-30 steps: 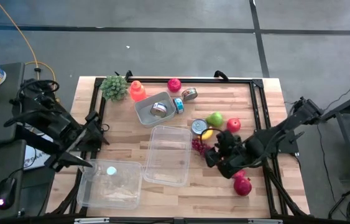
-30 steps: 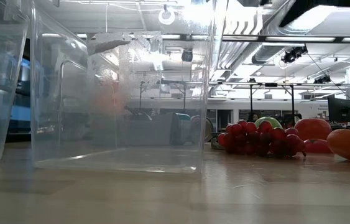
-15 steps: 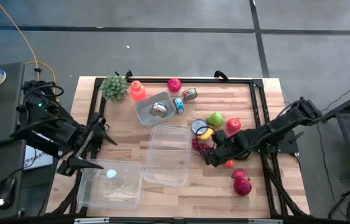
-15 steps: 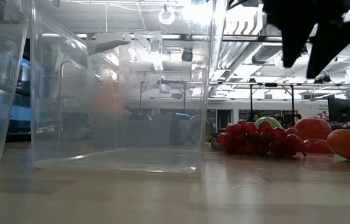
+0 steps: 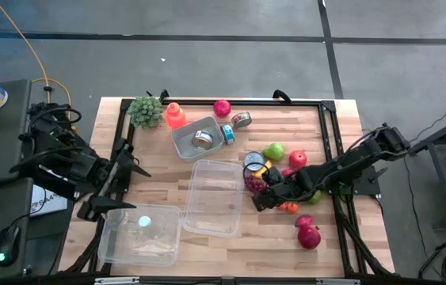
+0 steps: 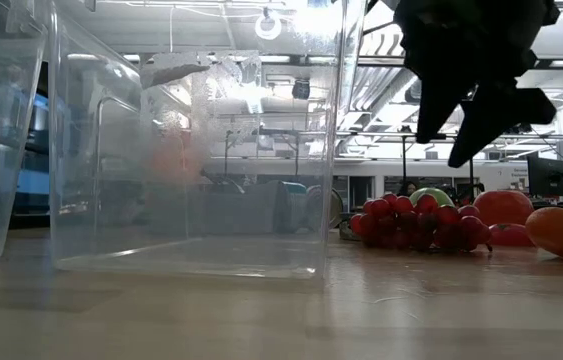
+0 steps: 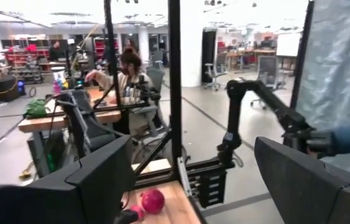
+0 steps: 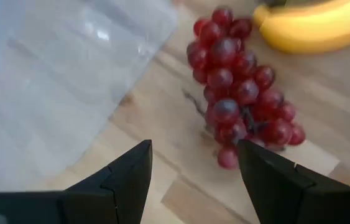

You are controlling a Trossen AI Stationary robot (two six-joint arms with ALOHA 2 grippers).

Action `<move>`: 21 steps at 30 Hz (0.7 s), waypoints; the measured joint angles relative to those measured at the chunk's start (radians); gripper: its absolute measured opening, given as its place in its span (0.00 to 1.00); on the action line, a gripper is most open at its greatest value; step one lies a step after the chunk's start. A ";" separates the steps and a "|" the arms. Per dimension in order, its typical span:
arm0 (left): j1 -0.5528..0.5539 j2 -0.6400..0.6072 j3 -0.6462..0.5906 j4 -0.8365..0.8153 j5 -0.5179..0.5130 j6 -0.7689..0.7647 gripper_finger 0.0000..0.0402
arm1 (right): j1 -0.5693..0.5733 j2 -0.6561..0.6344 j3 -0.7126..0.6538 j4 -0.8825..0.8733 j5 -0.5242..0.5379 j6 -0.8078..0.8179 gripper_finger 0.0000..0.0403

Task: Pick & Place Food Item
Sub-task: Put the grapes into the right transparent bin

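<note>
Grapes (image 8: 240, 93) lie on the table (image 5: 286, 245) between the clear tub (image 5: 215, 198) and the banana (image 8: 314, 28), at twelve o'clock from the right gripper (image 8: 193, 171), which hangs above them half open and empty, nearer than the left.

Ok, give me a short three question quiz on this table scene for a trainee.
1. True or false: the right pincer is closed on the red grapes.
2. Which item lies right beside the grapes in the right wrist view?
A. banana
B. sponge
C. spoon
3. Fill in: the left pincer hangs open at the table's ____ edge, by the clear tub.

Key: 1 false, it hovers open above them. 2 A. 3 left.
</note>
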 joint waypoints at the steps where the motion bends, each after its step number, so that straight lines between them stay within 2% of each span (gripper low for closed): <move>1: 0.000 0.002 0.000 0.000 -0.004 0.006 0.82 | 0.000 0.000 0.000 -0.001 0.020 -0.001 0.56; 3: 0.003 0.008 0.000 0.004 -0.026 0.014 0.82 | -0.010 0.000 0.000 -0.010 0.060 -0.026 0.56; 6: 0.023 0.028 0.000 0.015 -0.120 0.015 0.82 | -0.048 0.000 0.000 -0.023 0.087 -0.051 0.56; 9: 0.036 0.045 0.000 0.008 -0.167 -0.005 0.82 | -0.100 0.023 0.001 -0.019 0.026 -0.048 0.56; 13: 0.041 0.064 0.000 -0.017 -0.172 -0.017 0.82 | -0.134 0.074 0.000 0.001 -0.090 -0.051 0.56; 21: 0.013 0.059 0.000 -0.027 -0.168 0.007 0.82 | -0.137 0.212 0.002 0.081 -0.162 -0.054 0.56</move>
